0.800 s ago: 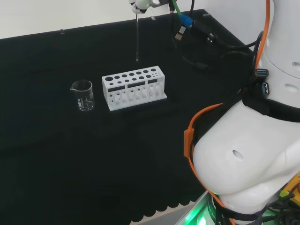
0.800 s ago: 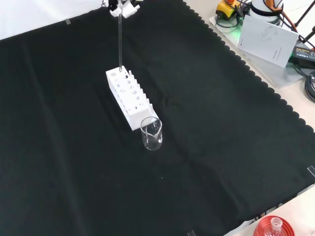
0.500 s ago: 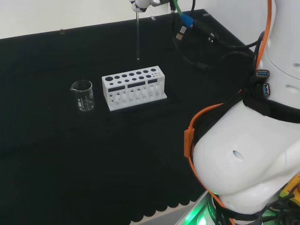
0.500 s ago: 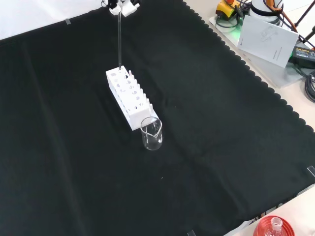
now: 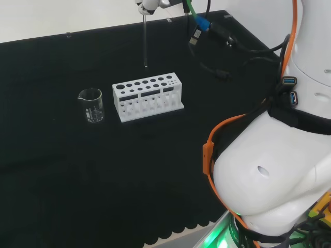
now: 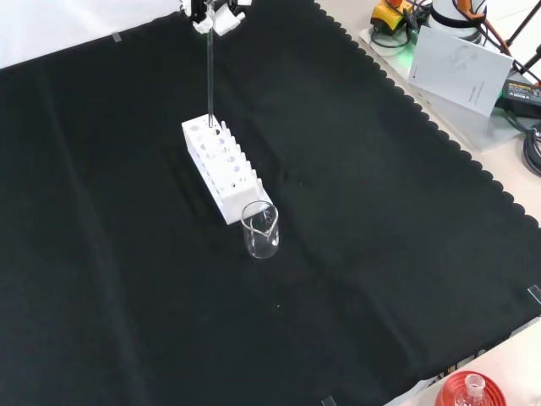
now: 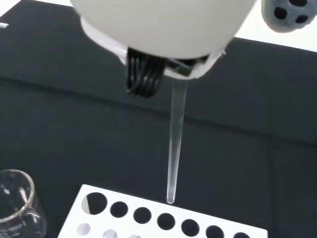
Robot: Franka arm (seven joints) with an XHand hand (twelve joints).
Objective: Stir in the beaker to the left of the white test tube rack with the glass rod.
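The hand (image 6: 211,15) grips the glass rod (image 5: 145,41) upright above the rack (image 5: 148,96); next, carry it over the beaker (image 5: 91,105) and lower it.

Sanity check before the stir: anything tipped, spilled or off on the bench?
Nothing stands out. The beaker stands upright beside the white test tube rack, no spill on the cloth, and the glass rod hangs straight from the hand above the rack.
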